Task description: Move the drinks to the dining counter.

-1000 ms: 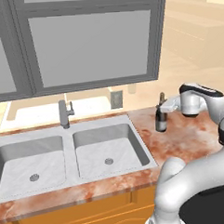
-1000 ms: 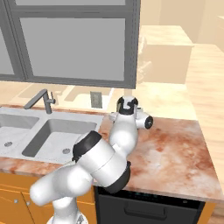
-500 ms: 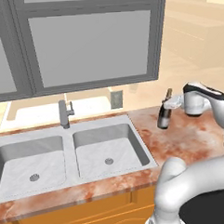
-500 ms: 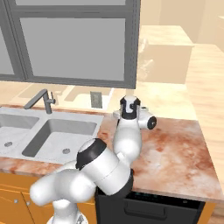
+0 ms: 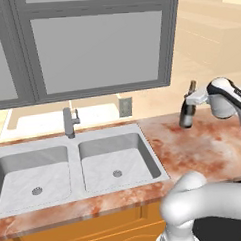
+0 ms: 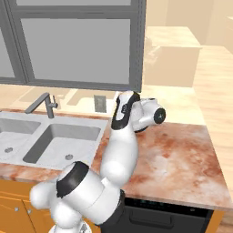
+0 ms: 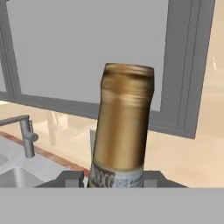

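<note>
My gripper (image 5: 192, 98) is shut on the neck of a dark bottle (image 5: 186, 115) with a golden foil top, one of the drinks. The bottle hangs tilted just above the back of the marble counter (image 5: 209, 143), right of the sink. In the hand view the golden neck (image 7: 124, 120) rises close between my gripper (image 7: 114, 177) and its dark fingertips (image 7: 70, 178), with a pale label at its base. The dining counter is out of view.
A steel double sink (image 5: 70, 170) with a grey faucet (image 5: 69, 122) lies left of the bottle. A large grey-framed window (image 5: 98, 43) and a wall outlet (image 5: 125, 106) stand behind. The counter ends at its right edge (image 6: 214, 150); a dark appliance front (image 6: 173, 214) sits below.
The gripper closed on the bottle's neck, then lifted it off the counter and carried it a little right, tilting it.
</note>
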Controlling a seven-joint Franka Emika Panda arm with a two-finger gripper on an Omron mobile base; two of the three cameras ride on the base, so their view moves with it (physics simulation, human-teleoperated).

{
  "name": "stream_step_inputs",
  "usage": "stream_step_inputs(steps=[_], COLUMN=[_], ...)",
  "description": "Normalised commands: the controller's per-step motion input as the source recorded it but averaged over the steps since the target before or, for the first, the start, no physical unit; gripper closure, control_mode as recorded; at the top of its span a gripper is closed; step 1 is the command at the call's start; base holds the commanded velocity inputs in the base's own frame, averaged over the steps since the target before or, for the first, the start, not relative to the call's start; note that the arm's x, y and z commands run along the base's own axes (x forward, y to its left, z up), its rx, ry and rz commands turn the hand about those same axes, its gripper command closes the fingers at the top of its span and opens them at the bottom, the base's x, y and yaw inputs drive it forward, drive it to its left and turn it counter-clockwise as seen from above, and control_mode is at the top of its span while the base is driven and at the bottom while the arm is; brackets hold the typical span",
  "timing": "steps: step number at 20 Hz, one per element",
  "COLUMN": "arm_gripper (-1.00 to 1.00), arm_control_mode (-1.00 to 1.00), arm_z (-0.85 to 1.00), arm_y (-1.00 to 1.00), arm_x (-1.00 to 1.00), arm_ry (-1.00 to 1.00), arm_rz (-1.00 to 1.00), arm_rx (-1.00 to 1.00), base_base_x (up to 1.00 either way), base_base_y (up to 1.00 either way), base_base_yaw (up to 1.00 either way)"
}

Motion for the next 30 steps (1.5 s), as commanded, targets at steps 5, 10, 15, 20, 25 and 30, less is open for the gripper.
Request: stream_step_inputs(steps=[5,10,15,20,25,30], arm_gripper=[1.00,1.00,1.00,1.00,1.00,1.00], arm_control_mode=[-1.00,-1.00,-1.00,-1.00,-1.00,-1.00], arm_z=[1.00,1.00,0.95,0.63,0.52,0.21], arm_y=[0.00,0.03,0.18,0.30,0.18,0.01], arm_x=[-1.00,-1.00,-0.95,-0.71,-0.39,-0.53], arm_ry=[-0.03,-0.36,-0.22,-0.04,0.28,0.20], arm_rz=[0.00,-0.05,-0.14,-0.15,-0.12,-0.13], arm_rx=[-0.12,-0.10,0.00,-0.01,-0.01,0.00], base_base_x=[0.00,0.00,0.00,0.00,0.00,0.00], base_base_y=[0.00,0.00,0.00,0.00,0.00,0.00], base_base_yaw=[0.00,0.00,0.00,0.00,0.00,0.00])
